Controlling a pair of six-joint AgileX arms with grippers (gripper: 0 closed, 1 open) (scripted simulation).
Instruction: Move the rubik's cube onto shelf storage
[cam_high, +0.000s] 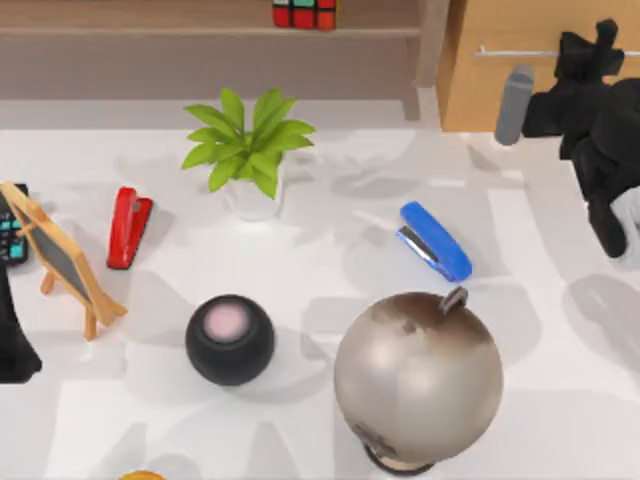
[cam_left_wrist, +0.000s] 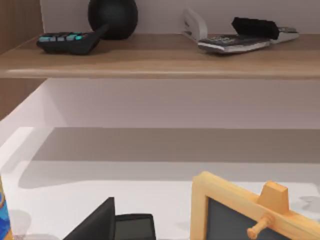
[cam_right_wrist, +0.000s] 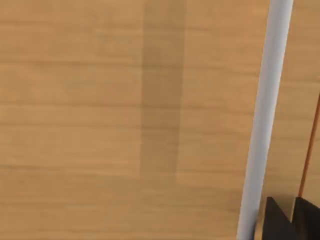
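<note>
The rubik's cube (cam_high: 305, 13) rests on the shelf storage (cam_high: 150, 32), a long light-wood board along the back of the table, right of its middle and near the wooden upright (cam_high: 432, 45). My right gripper (cam_high: 590, 50) hangs at the back right in front of the drawer cabinet (cam_high: 480, 90), well right of the cube and apart from it. The right wrist view looks at the cabinet front (cam_right_wrist: 125, 120) and its metal bar handle (cam_right_wrist: 265, 120) from close up. My left arm (cam_high: 14, 345) is parked at the table's left edge.
On the table stand a potted plant (cam_high: 250, 150), a red stapler (cam_high: 128, 226), a blue stapler (cam_high: 435, 240), a black speaker ball (cam_high: 229, 338), a large globe (cam_high: 418, 375) and a small chalkboard easel (cam_high: 65, 262). A calculator (cam_left_wrist: 67, 41) and white stapler (cam_left_wrist: 195, 24) lie on a shelf board (cam_left_wrist: 160, 62).
</note>
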